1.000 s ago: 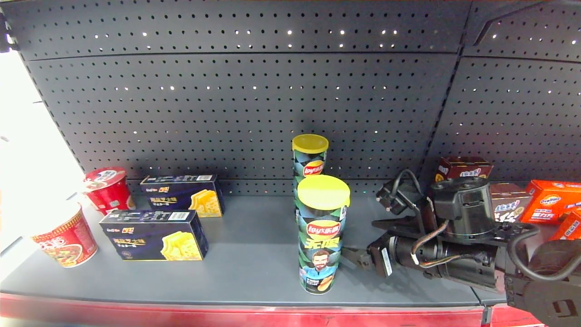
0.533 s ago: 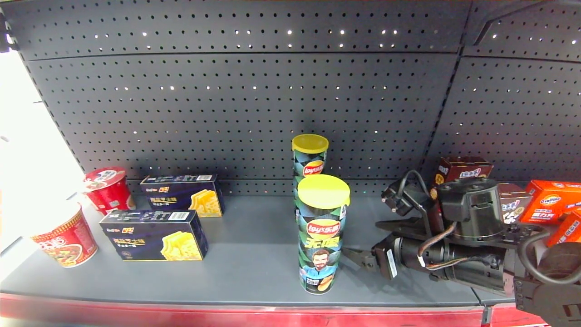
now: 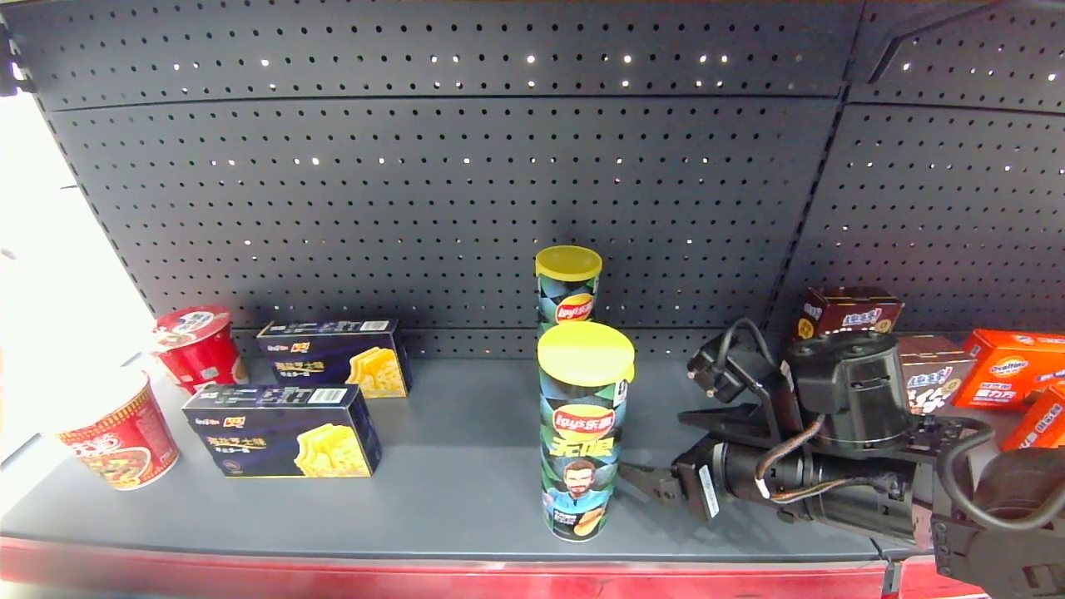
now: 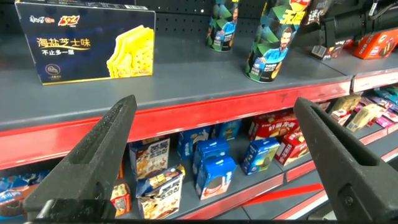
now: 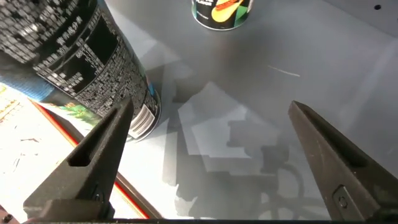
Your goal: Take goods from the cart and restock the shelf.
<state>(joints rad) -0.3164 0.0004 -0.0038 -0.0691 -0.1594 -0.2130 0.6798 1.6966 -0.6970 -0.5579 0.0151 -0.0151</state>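
step: front chip can (image 3: 582, 433) stands upright on the shelf (image 3: 466, 474) near its front edge, directly ahead of the rear chip can (image 3: 567, 287). Still being adjusted, so I'd call this nudging it left along the shelf.
right gripper (image 3: 656, 443): fingers spread wide, nothing held, low over the shelf just beside the front chip can on its right.
left gripper (image 4: 214, 102): fingers wide apart, empty, out in front of the shelf edge.
how: push the can's side a little to the left with a finger, fingers wide. The can is tall and narrow but slides upright at a nudge.
chip cans: 2
blue boxes (image 3: 283, 430): 2
red noodle cups (image 3: 121, 437): 2
brown boxes (image 3: 844, 309): 2, one partly hidden by the arm
orange boxes (image 3: 1011, 366): 2, one cut off at the edge
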